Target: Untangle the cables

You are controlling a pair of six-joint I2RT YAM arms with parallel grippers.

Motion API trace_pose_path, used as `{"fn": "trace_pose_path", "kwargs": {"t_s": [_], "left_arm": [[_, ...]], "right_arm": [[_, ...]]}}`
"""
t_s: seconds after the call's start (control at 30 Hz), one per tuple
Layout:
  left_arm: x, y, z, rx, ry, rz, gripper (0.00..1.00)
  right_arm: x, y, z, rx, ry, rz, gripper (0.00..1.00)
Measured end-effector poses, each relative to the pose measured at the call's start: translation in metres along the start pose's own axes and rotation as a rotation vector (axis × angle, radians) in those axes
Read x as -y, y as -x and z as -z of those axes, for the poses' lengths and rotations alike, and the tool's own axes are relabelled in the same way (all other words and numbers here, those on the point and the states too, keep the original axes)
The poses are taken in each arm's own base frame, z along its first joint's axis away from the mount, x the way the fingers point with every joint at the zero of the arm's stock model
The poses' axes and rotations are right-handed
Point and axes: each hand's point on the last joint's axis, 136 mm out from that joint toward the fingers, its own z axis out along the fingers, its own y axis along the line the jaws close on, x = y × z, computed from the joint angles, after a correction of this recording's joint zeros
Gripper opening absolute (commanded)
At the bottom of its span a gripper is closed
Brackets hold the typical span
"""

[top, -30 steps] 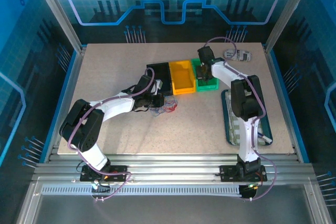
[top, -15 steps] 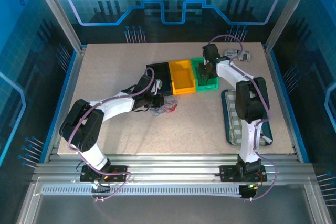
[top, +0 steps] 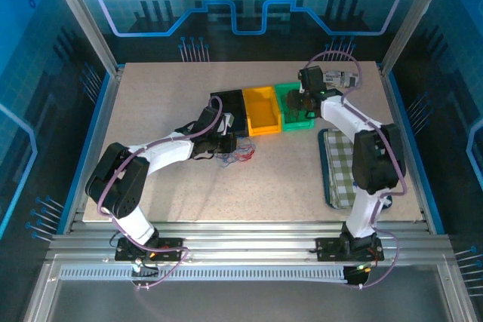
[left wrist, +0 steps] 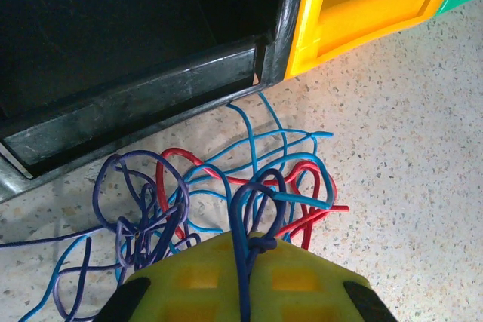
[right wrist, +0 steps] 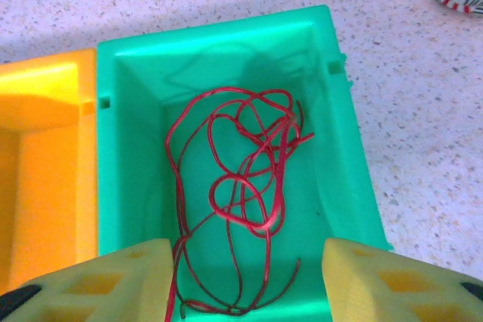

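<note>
Bright, even overhead light, blue cast over the enclosure walls [top: 38, 111], soft short shadows on the table [top: 287, 179], wrist views sharp on the cables [left wrist: 249, 179], dull sheen on the black bin [left wrist: 136, 103].

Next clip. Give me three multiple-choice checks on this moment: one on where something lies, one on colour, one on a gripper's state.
1. Where does the lone red cable lie?
A. on the bare table
B. in the green bin
C. in the yellow bin

2. Which colours are in the tangle of cables at the left gripper?
A. red, blue, purple
B. green, yellow
C. white only

3. How do the right gripper's jaws stand?
A. shut on a strand
B. shut on a rim
C. open

Key: 1 B, its loops rest on the green floor. 2 A, strands of those three colours cross in the left wrist view. 3 C, its jaws stand wide apart above the bin.
</note>
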Motion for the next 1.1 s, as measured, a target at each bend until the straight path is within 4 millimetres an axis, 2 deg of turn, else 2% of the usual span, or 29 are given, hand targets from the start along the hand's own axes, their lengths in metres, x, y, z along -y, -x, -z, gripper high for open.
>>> {"fn": "trace_pose_path", "kwargs": {"t_s": [0.07, 0.13, 0.23, 0.3, 0.37, 0.47, 0.53, 0.73, 1.1], "left_arm": [[0.0, 0.0, 0.0, 0.0, 0.0, 0.0, 0.0], [0.0, 0.0, 0.0, 0.0, 0.0, 0.0, 0.0], [0.0, 0.0, 0.0, 0.0, 0.0, 0.0, 0.0], [0.0, 0.0, 0.0, 0.002, 0.0, 0.001, 0.0], [0.0, 0.0, 0.0, 0.003, -0.001, 0.003, 0.0], [-0.001, 0.001, 0.0, 0.004, 0.003, 0.004, 0.0], [-0.002, 0.001, 0.0, 0.006, 0.008, 0.007, 0.0], [-0.006, -0.003, -0.002, 0.004, 0.02, 0.031, 0.0], [-0.01, -0.006, -0.001, 0.012, 0.033, 0.031, 0.0]], "right_arm": [[-0.003, 0.002, 0.014, 0.039, 0.019, 0.001, 0.55], [-0.015, 0.002, 0.03, 0.074, 0.059, 0.016, 0.55], [-0.055, -0.014, 0.05, 0.091, 0.183, 0.075, 0.55], [-0.092, -0.038, 0.058, 0.061, 0.3, 0.14, 0.55], [-0.131, -0.074, 0.064, -0.013, 0.436, 0.208, 0.55], [-0.16, -0.113, 0.063, -0.121, 0.555, 0.253, 0.54], [-0.164, -0.13, 0.056, -0.182, 0.582, 0.256, 0.55], [-0.158, -0.168, 0.032, -0.357, 0.555, 0.248, 0.55], [-0.158, -0.179, 0.016, -0.455, 0.516, 0.241, 0.51]]}}
